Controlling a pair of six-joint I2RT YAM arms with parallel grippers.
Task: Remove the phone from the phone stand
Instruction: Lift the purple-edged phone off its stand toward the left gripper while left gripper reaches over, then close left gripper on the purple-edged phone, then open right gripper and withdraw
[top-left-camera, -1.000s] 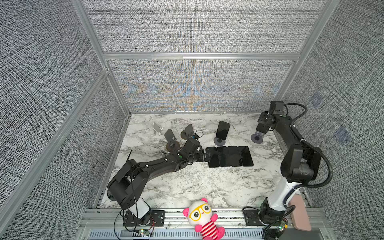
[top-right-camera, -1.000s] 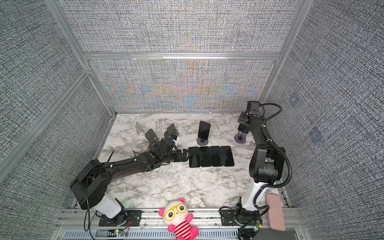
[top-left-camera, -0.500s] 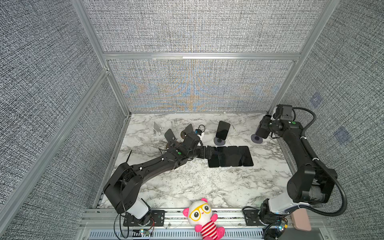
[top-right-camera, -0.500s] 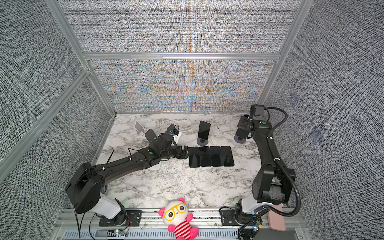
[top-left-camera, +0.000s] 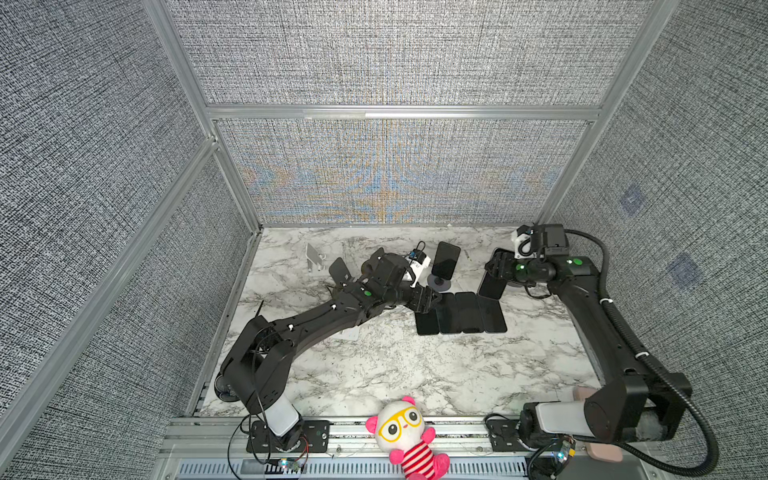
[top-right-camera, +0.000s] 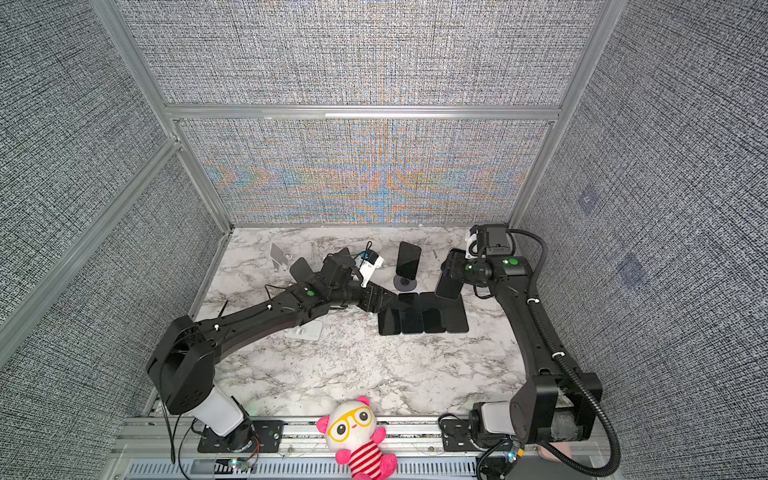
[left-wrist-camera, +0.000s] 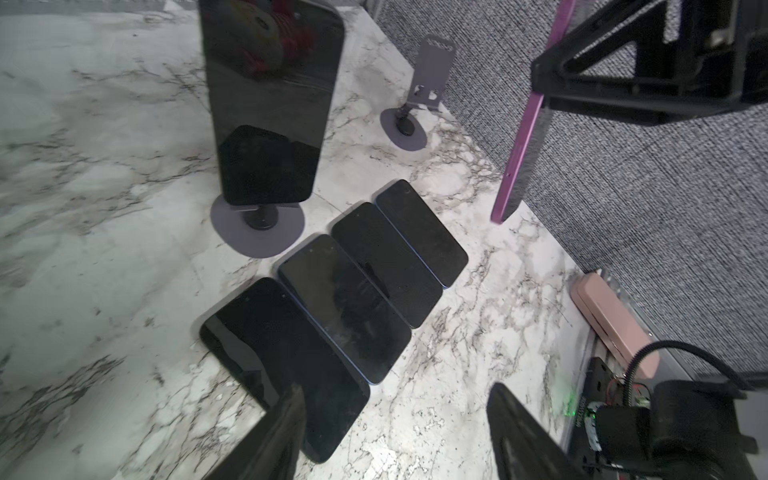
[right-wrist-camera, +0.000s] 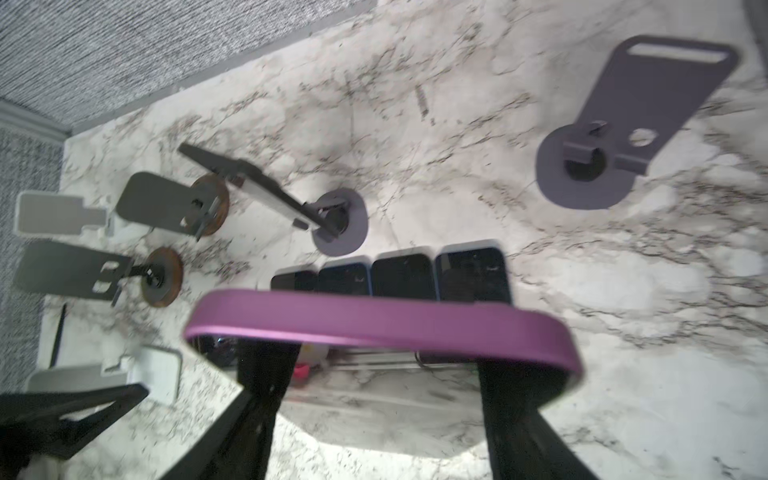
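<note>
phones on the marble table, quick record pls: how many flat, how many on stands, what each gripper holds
flat on white marble table: four black phones in a row
on stand: one black phone, upright on a grey round-based stand behind the row
right gripper: shut on purple-edged phone by the row's right end
left gripper: open, empty, at the row's left end
spare stand: empty grey stand near the right wall

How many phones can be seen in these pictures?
6. Four flat phones lie in a row on the table; one phone leans on the phone stand behind them; the right claw holds one purple-edged phone. None seems hidden.
</note>
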